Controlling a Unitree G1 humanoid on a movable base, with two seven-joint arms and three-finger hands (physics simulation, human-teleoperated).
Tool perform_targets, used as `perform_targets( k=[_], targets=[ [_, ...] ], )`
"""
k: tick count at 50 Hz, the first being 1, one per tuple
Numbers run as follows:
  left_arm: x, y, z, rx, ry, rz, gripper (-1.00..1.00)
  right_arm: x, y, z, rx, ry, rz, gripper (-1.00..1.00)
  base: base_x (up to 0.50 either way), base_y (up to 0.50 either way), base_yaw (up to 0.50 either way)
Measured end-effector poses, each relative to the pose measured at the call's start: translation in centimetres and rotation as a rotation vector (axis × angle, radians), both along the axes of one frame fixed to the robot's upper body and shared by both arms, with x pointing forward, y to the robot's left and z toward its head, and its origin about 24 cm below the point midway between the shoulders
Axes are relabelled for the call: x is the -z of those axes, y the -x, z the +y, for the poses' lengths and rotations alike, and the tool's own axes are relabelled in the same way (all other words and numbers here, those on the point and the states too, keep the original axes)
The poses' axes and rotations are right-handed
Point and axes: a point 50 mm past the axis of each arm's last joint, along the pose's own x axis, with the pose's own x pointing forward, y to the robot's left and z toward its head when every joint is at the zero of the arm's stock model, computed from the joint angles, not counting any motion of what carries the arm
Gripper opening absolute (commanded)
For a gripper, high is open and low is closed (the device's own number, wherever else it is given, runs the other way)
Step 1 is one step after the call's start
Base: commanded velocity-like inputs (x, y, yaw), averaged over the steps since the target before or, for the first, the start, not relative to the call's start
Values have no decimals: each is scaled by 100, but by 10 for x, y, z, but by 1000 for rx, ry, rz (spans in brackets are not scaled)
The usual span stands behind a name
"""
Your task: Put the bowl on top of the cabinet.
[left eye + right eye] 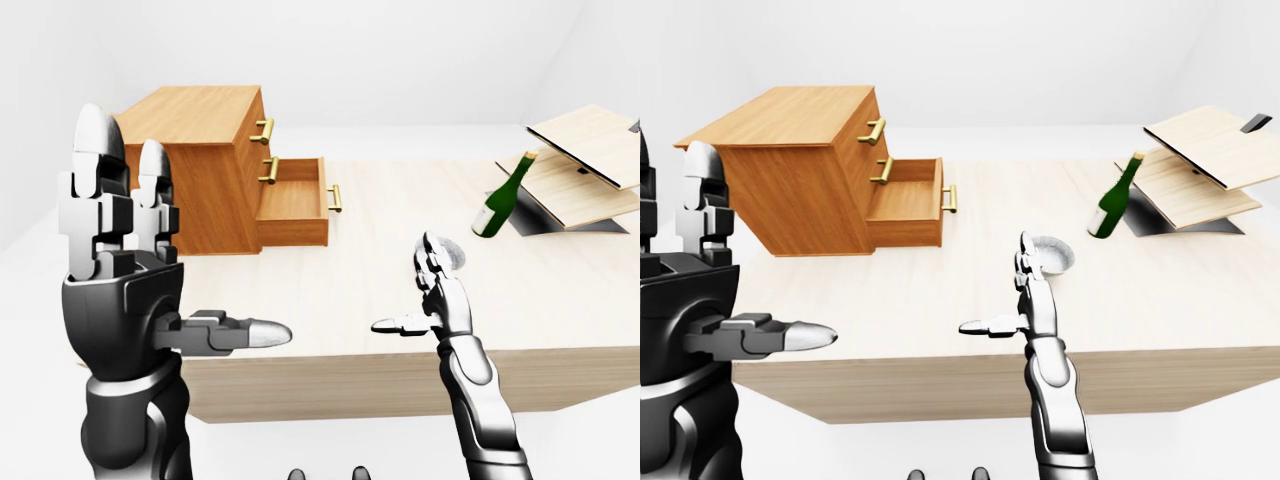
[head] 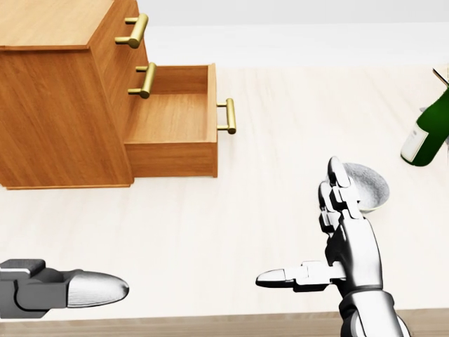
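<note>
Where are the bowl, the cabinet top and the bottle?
bowl (image 1: 1058, 257), right-eye view, its inside
cabinet (image 1: 788, 115), right-eye view, its flat top
bottle (image 1: 1109, 214), right-eye view, its green body

on the table (image 1: 1200, 290), bowl (image 1: 1054, 256) lies between cabinet (image 1: 800, 180) and bottle (image 1: 1112, 208).
</note>
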Motion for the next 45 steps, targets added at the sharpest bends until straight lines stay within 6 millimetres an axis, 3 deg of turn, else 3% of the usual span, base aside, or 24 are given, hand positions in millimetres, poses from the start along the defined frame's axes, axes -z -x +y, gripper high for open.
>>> perform_targets(
  k=[16,29,45],
  targets=[
    [-2,2,0,-1,-4,-12,100,1,1,2,-7,-3,5,100,0,46,0],
    [-3,3,0,0,-4,-18,100,-1,1,3,-7,3,-3,100,1,2,0],
    [-3,3,0,2,-3,-21,100,-5,2,1,-10,-7,-20,100,50,0,0]
  ],
)
